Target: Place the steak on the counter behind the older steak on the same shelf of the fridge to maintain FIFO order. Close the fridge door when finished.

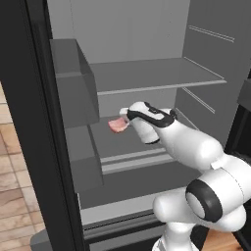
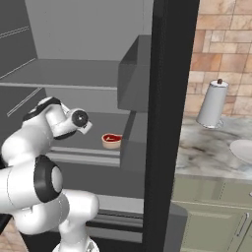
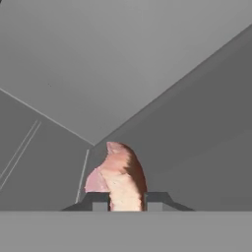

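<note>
I'm holding the steak [image 3: 120,177] in my claw [image 3: 127,203], jaws pinched narrow on its lower edge, slab standing up between the fingertips in the hand view. In the left base view the steak [image 1: 117,125] is hanging off the front of my hand over the middle shelf [image 1: 110,139], inside the open fridge [image 1: 147,29]. The older steak [image 2: 111,140] is sitting on that same shelf, in the right base view just right of my wrist and toward the front edge. Risk one: I'm gripping only the rim of a floppy slab, so a quick wrist move is likely shaking it loose and dropping it beside or in front of the older piece, which breaks the FIFO order. Risk two: my forearm is passing close by the older steak, so pushing deeper could be sweeping it back or off the shelf lip. Risk three: the higher shelf [image 1: 157,78] is sitting right above my hand, so lifting while reaching could be clipping it. I can't tell from these views how much room is left behind the older steak. The fridge door [image 1: 29,122] is standing wide open, so closing it is not yet done; the counter [image 2: 211,147] is sitting off to the right.
</note>
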